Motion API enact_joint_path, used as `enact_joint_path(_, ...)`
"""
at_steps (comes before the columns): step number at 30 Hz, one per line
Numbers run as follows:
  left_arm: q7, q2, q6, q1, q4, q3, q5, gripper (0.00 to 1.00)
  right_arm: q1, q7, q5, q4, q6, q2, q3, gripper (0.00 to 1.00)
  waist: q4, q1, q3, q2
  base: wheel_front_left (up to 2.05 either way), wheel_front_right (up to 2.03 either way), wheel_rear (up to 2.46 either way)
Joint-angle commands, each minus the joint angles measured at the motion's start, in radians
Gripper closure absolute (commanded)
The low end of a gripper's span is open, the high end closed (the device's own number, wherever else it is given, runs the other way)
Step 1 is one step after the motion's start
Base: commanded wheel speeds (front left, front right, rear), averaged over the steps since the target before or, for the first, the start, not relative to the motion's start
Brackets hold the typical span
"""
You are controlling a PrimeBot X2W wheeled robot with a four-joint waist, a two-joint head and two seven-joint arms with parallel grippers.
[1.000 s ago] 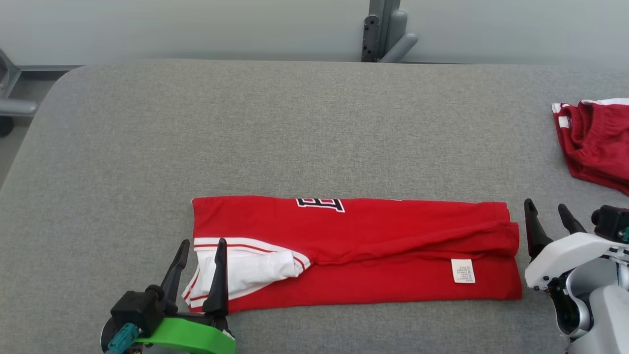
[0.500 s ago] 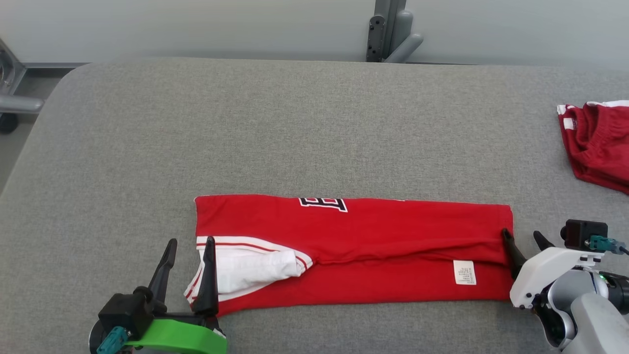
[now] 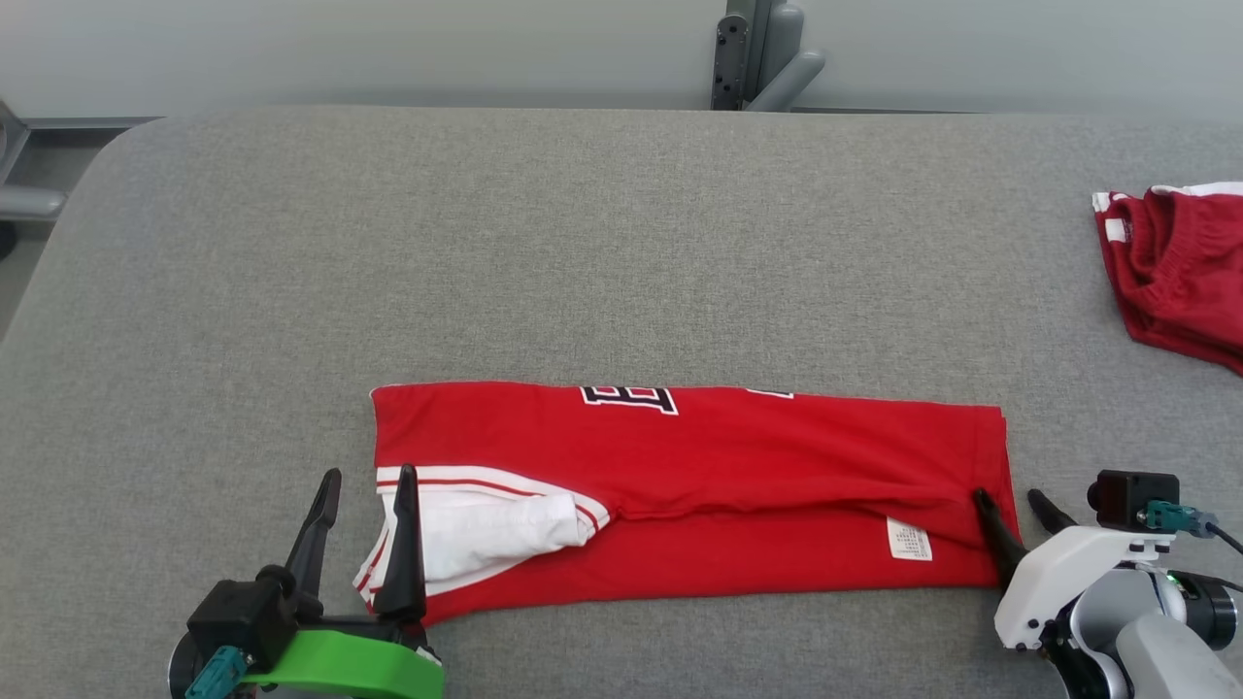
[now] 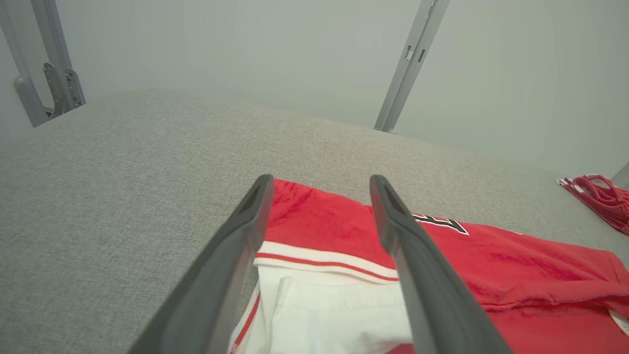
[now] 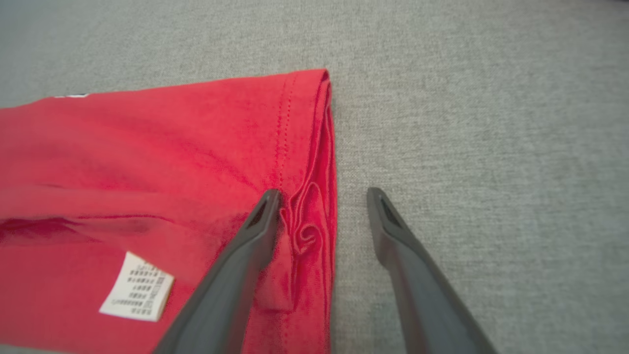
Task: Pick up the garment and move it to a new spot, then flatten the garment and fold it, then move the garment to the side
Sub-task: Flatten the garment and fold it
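Note:
The garment [image 3: 699,456] is a red shirt folded into a long strip on the grey table [image 3: 583,243], with a white sleeve [image 3: 486,524] at its left end and a white label [image 3: 910,539] near its right end. My left gripper [image 3: 368,474] is open, one finger over the sleeve and the other just off the shirt's left edge. In the left wrist view the left gripper [image 4: 320,181] frames the garment [image 4: 491,255]. My right gripper [image 3: 1008,497] is open astride the right hem. In the right wrist view, the right gripper [image 5: 323,192] has one fingertip on bunched fabric of the garment [image 5: 147,162].
A second, darker red garment [image 3: 1180,282] lies crumpled at the table's right edge, also in the left wrist view [image 4: 599,196]. A grey metal post [image 3: 753,53] stands behind the table's far edge. The table's rounded left corner [image 3: 107,165] is on the far side.
My right gripper has dropped from beside the shirt's right end onto its hem, with one finger now on the fabric. My left gripper has moved slightly left. The camera shifted a little.

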Motion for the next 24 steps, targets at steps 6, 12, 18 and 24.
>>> enact_joint_path(6,0.0,-0.005,-0.001,-0.006,-0.001,0.002,0.005,0.0,-0.024,0.025,0.02,0.038,-0.002,0.004,0.026,1.0,0.003,0.0,0.005,0.0016,0.0,0.0,0.0)
enact_joint_path(12,0.0,-0.006,-0.001,-0.006,-0.001,0.007,0.008,0.0,-0.064,0.007,0.07,0.044,-0.001,-0.006,0.026,1.0,0.015,0.0,0.002,0.0016,0.0,0.0,0.0)
enact_joint_path(18,0.0,-0.009,0.002,0.009,-0.011,0.015,0.01,0.0,-0.069,0.014,0.139,-0.014,-0.002,-0.06,-0.019,1.0,0.006,0.0,0.0,0.0016,0.0,0.0,0.0)
enact_joint_path(24,0.0,-0.013,-0.002,0.006,-0.014,0.014,0.013,0.0,-0.047,0.06,0.148,-0.07,-0.001,-0.125,-0.087,1.0,-0.014,0.0,0.006,0.0016,0.0,0.0,0.0)
